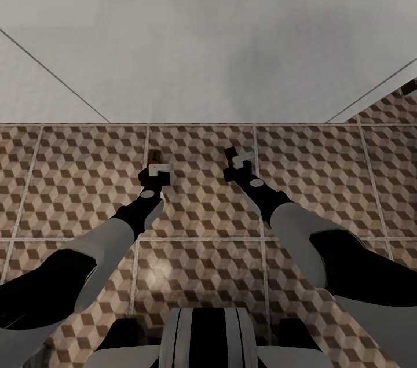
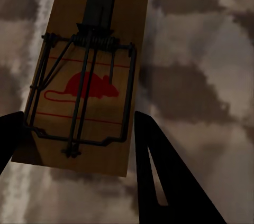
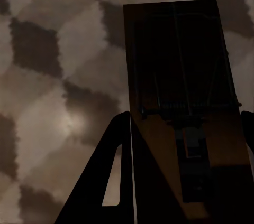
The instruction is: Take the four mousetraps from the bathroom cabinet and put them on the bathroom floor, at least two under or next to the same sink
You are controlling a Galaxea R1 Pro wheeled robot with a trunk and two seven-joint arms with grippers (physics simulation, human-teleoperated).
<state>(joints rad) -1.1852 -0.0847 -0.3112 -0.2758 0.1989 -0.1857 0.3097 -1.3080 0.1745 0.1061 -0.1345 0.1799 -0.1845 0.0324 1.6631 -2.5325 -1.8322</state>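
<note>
Both arms reach down over the bathroom floor (image 1: 87, 183) with its brown cube-pattern tiles. My left gripper (image 1: 157, 170) is shut on a mousetrap (image 1: 154, 155). In the left wrist view this mousetrap (image 2: 84, 76) is a wooden board with a wire spring and a red mouse print, its near end between the dark fingers (image 2: 159, 166). My right gripper (image 1: 239, 162) is shut on a second mousetrap (image 1: 230, 153), which lies in shadow in the right wrist view (image 3: 180, 102). Whether either trap touches the tiles cannot be told. The cabinet is out of view.
A broad white surface (image 1: 202, 38) rises just beyond the tiles, right ahead of both grippers; I cannot tell whether it is the bathroom sink. More tiled floor shows past its right edge (image 1: 399, 107). My own base (image 1: 205, 339) is at the near edge.
</note>
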